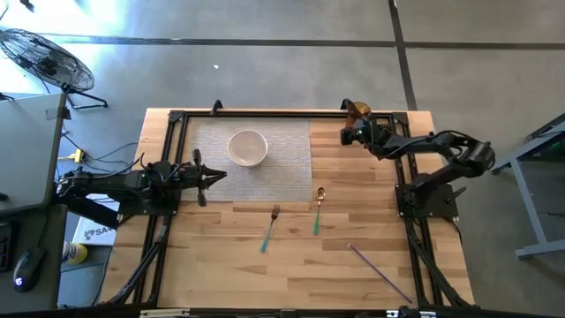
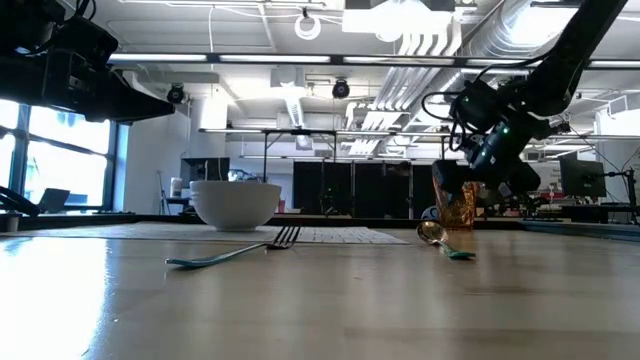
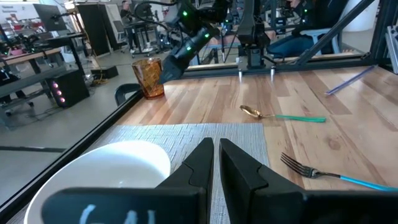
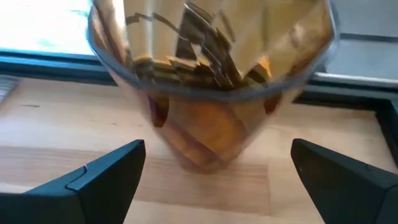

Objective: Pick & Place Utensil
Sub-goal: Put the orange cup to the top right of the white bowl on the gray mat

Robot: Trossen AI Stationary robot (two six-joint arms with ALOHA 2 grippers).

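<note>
- High view: right gripper (image 1: 350, 134) beside amber faceted glass cup (image 1: 357, 110) at far table edge; gold-bowled, green-handled spoon (image 1: 318, 208) mid-table, near blue-handled fork (image 1: 270, 227).
- Right wrist: fingers (image 4: 93, 174) spread wide, flanking cup (image 4: 211, 74).
- Left wrist: left gripper (image 3: 216, 163) closed, empty, beside white bowl (image 3: 99, 171).

In the right wrist view the amber cup (image 4: 211, 81) fills the picture; its rim runs off the top edge and its base is blurred. In the high view the right hand (image 1: 350, 134) covers part of that cup, so contact cannot be told. In the left wrist view the bowl (image 3: 99, 171) is cut by the lower edge and partly hidden behind the left hand (image 3: 216, 163); the fork (image 3: 329, 173) handle leaves the frame. The purple stick (image 1: 380, 272) is too thin to identify.
</note>
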